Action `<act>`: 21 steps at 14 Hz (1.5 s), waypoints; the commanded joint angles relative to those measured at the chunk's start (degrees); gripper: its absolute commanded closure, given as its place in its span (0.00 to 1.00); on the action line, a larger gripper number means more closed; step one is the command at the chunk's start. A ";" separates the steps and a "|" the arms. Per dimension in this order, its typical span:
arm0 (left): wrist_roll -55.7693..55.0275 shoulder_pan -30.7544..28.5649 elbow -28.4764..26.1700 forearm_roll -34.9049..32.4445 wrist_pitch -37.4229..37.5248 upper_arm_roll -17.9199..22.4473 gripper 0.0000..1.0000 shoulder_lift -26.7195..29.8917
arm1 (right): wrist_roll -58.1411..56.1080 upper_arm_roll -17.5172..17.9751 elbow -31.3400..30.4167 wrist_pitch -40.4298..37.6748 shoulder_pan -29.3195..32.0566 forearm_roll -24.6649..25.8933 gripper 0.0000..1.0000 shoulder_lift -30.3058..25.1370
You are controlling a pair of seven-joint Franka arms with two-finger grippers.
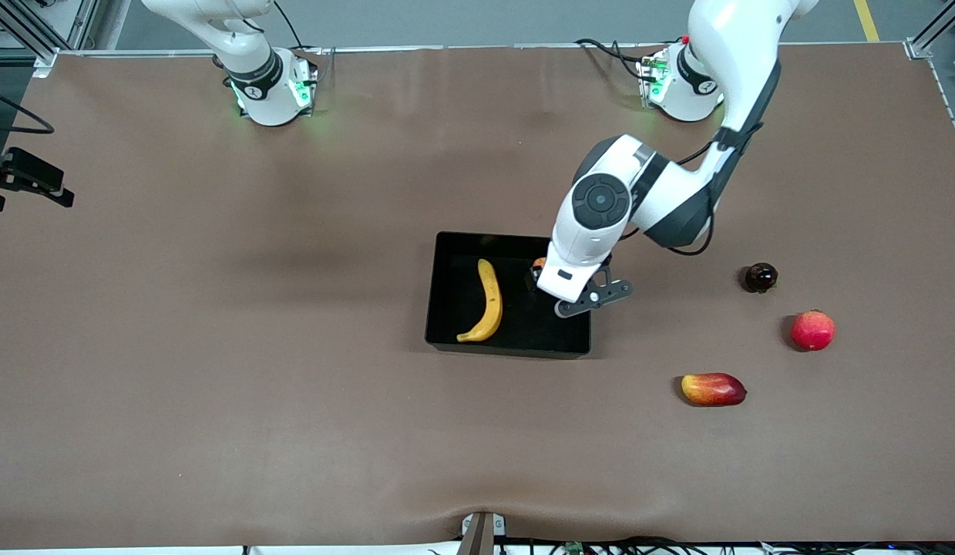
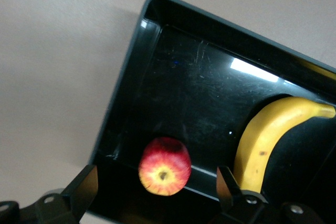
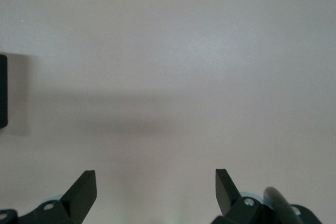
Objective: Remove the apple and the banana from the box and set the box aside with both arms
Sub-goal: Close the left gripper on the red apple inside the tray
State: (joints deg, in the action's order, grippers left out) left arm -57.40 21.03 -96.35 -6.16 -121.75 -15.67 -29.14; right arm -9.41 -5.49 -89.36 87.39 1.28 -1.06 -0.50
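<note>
This is a robotics lab or test cell, not a home or kitchen. Two white jointed arms are bolted by their bases [image 1: 273,96] to a wide table [image 1: 215,347] covered in plain brown matting, with green status lights glowing at each base and black cables trailing from them. Aluminium frame struts [image 1: 30,31] stand at the table's corners, a camera mount [image 1: 22,179] is clamped at the right arm's end, a grey floor carries a yellow safety line [image 1: 866,19], and more wiring runs along the table edge nearest the front camera.
</note>
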 commanded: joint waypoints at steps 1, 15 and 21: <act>-2.71 1.21 0.11 -1.48 -4.10 0.03 0.00 -3.89 | 0.10 0.31 1.03 -0.29 0.57 0.36 0.00 0.59; -1.92 3.76 1.59 -4.30 -2.55 0.03 1.00 -9.10 | 0.19 0.31 1.03 -0.29 0.57 0.36 0.00 0.59; 3.85 1.83 10.48 -4.21 11.35 0.64 1.00 -2.79 | 0.19 0.31 1.03 -0.29 0.57 0.36 0.00 0.59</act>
State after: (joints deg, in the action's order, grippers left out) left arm -56.45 24.02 -86.36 -9.49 -113.32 -15.55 -36.45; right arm -9.41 -5.56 -89.36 87.40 1.28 -1.06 -0.35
